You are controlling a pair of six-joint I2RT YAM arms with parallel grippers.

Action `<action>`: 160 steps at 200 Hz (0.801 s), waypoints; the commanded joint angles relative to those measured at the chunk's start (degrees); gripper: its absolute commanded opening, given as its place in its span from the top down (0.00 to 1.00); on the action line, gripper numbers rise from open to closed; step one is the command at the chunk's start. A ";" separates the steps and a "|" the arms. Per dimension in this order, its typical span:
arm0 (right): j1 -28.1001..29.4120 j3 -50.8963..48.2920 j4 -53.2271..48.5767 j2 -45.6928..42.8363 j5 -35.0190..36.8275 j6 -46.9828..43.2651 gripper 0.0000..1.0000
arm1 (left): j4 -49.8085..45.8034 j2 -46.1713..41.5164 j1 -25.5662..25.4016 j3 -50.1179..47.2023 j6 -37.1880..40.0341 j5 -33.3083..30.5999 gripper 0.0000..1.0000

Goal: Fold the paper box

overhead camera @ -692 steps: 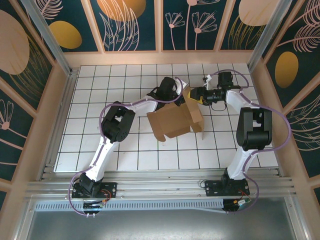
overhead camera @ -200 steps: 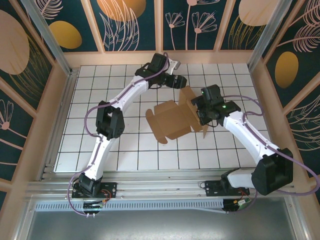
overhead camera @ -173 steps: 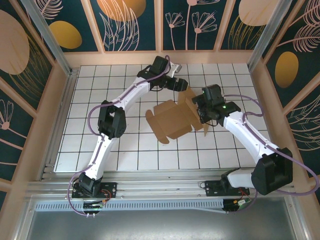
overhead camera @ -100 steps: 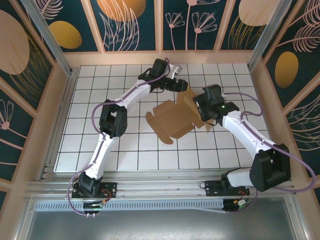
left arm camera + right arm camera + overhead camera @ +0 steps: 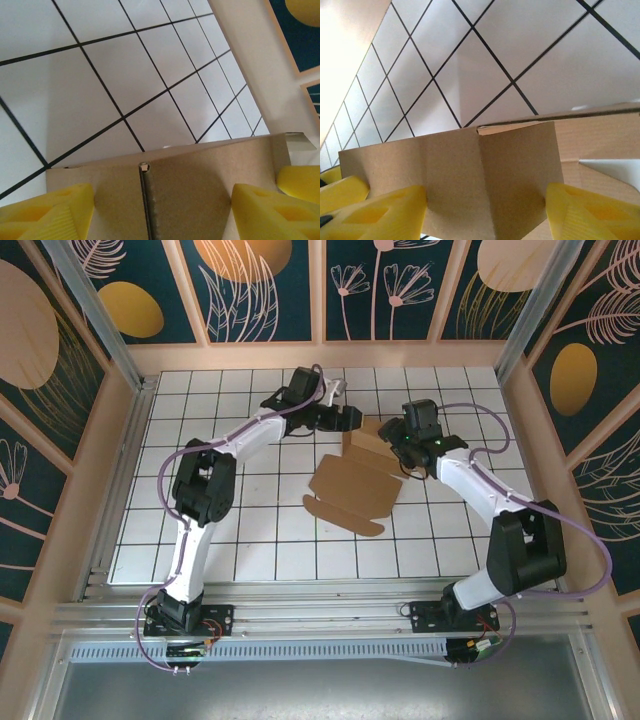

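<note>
The paper box (image 5: pixel 355 488) is a brown cardboard sheet lying partly folded on the white grid table, with its far flaps (image 5: pixel 368 435) standing up. At the far flap's left end is my left gripper (image 5: pixel 348 420). My right gripper (image 5: pixel 398 440) is at that flap's right end. In the left wrist view, the left gripper (image 5: pixel 157 210) stands open over a creased panel of the paper box (image 5: pixel 190 185), which spans the gap between its yellow fingers (image 5: pixel 50 210). The right wrist view shows the right gripper (image 5: pixel 485 215) open the same way over a folded flap of the paper box (image 5: pixel 470 180).
The white grid table (image 5: pixel 250 520) is fenced by wooden walls (image 5: pixel 115 470) on the left, right and far sides. A metal rail (image 5: pixel 320 615) runs along the near edge by the arm bases. The far wall (image 5: pixel 260 65) is close behind the left gripper.
The box's far panels are still raised and the sheet has turned on the table. Both grippers shifted along the far flaps, the left one leftward and the right one slightly toward the near edge.
</note>
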 commanded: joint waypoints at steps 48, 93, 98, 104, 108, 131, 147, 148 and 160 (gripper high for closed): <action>-2.85 4.74 1.10 6.29 -3.99 -11.44 0.56 | 11.42 -12.64 -0.62 -17.63 -8.62 -4.23 0.28; -2.82 9.49 -2.98 10.00 -3.93 -17.31 0.55 | 9.56 -15.17 -0.64 -18.09 -7.50 -6.99 0.26; -2.82 9.71 -3.11 10.08 -3.98 -18.10 0.55 | 9.14 -15.45 -0.58 -17.55 -7.36 -7.76 0.25; -2.85 9.97 -3.32 10.18 -3.76 -18.97 0.56 | 8.40 -15.91 -0.63 -16.89 -7.32 -9.10 0.24; -2.81 10.15 -3.48 10.18 -3.51 -19.64 0.58 | 7.91 -16.08 -0.64 -16.43 -7.36 -10.30 0.24; -2.72 11.63 -4.35 10.73 -3.16 -24.61 0.62 | 3.05 -16.08 -0.50 -12.78 -7.97 -19.24 0.22; -2.65 13.64 -6.22 11.89 -3.04 -28.10 0.67 | -0.11 -14.52 -0.28 -10.33 -9.80 -24.56 0.21; -2.64 13.71 -6.31 12.00 -3.06 -28.30 0.67 | -0.28 -14.40 -0.24 -10.20 -9.98 -24.69 0.21; -2.69 15.26 -7.49 13.00 -3.26 -29.87 0.68 | -0.80 -13.36 0.21 -9.29 -11.84 -26.35 0.21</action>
